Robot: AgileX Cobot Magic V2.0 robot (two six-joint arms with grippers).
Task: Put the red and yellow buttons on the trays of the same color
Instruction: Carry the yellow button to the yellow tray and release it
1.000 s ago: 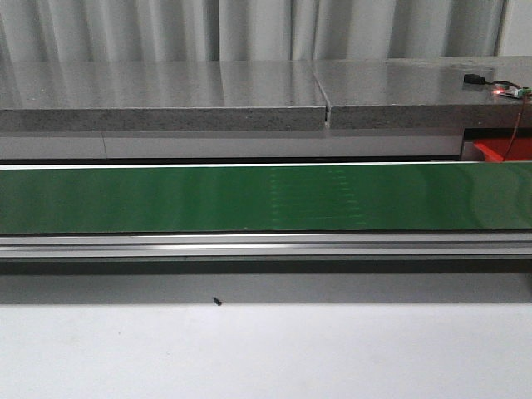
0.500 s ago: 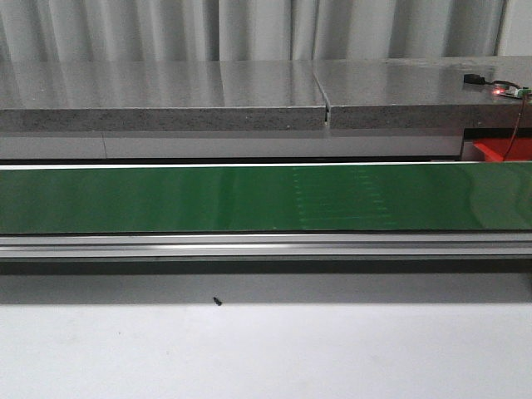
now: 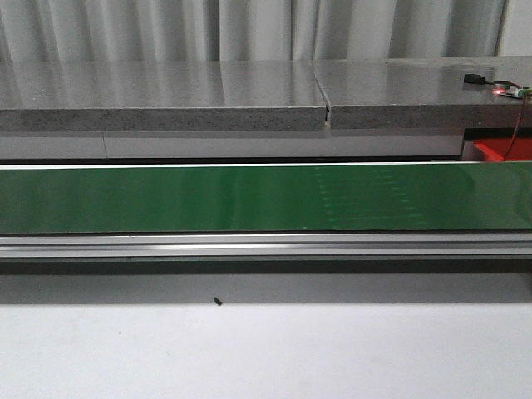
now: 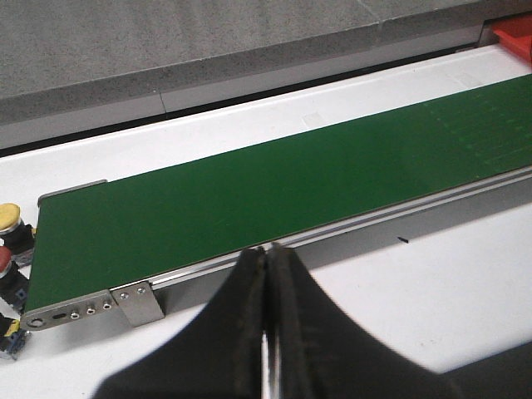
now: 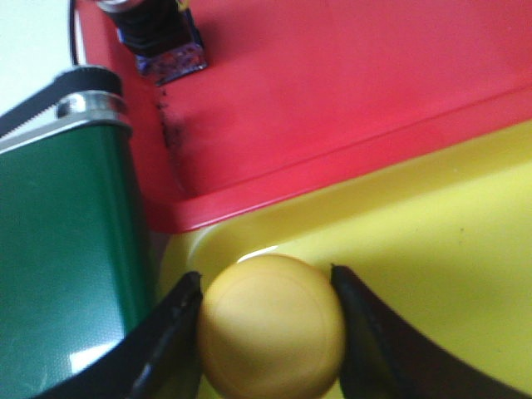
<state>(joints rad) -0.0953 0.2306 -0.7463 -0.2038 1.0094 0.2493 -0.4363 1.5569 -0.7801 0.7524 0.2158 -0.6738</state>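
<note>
- The right claw (image 5: 268, 332) is reaching down over the yellow tray (image 5: 432, 241), its two dark fingers (image 5: 170, 332) pressing on either side of a yellow button (image 5: 270, 326) at the bottom centre of the right wrist view.
- The yellow button is showing its round domed cap to the camera, so its axis is pointing up toward the wrist; its body is hidden beneath the cap.
- The red tray (image 5: 332, 91) is lying just beside the yellow tray, filling the upper part of that view, with a dark-bodied button (image 5: 158, 37) standing on it at upper left.
- The left claw (image 4: 266, 332) is hanging over the white counter (image 4: 432, 291) at the bottom centre of the left wrist view, fingers pressed together with nothing between them, beside the green conveyor belt (image 4: 274, 191).
- A yellow-capped button (image 4: 8, 218) is sitting at the left edge, off the belt's end.
</note>
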